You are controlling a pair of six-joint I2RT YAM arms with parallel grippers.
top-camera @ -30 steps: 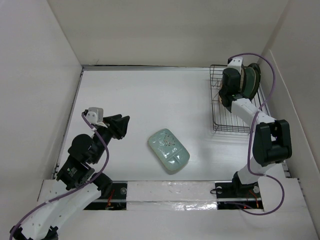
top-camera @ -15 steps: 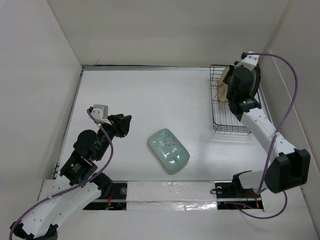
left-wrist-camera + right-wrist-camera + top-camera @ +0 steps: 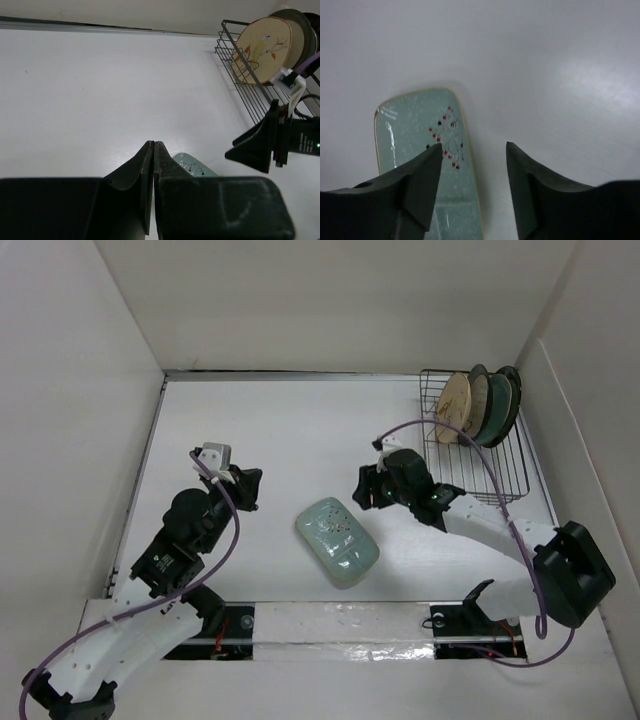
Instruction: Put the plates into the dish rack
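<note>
Near the middle of the worktop (image 3: 280, 430), the right pincer (image 3: 366, 490) has its two dark fingers spread apart with nothing between them. In the right wrist view this pincer (image 3: 474, 185) looks down on bare white surface, and its left finger crosses the near edge of the pale-green oblong plate (image 3: 420, 145), whose small sprig of red and black berries shows just beside that fingertip. From above, the same plate (image 3: 337, 541) lies flat on the worktop, set at an angle, just left of and nearer than the right pincer and not touching either arm. On the plate's other side, the left pincer (image 3: 245, 488) has its fingers pressed together and holds nothing. In the left wrist view that pincer (image 3: 153, 165) points across the worktop, and a corner of the oblong plate (image 3: 192, 165) shows just past its tips. Well apart from both pincers, the dish rack (image 3: 480, 480) stands at the far right corner against the wall. Four plates stand upright at its far end, close together: the tan plate (image 3: 455, 405) in front, then the cream plate (image 3: 477, 400), the teal plate (image 3: 494, 410) and the dark-rimmed plate (image 3: 511, 390) at the back. The near part of the rack (image 3: 245, 92) holds no plate. The tan plate (image 3: 262, 52) shows a printed bird and leaves.
</note>
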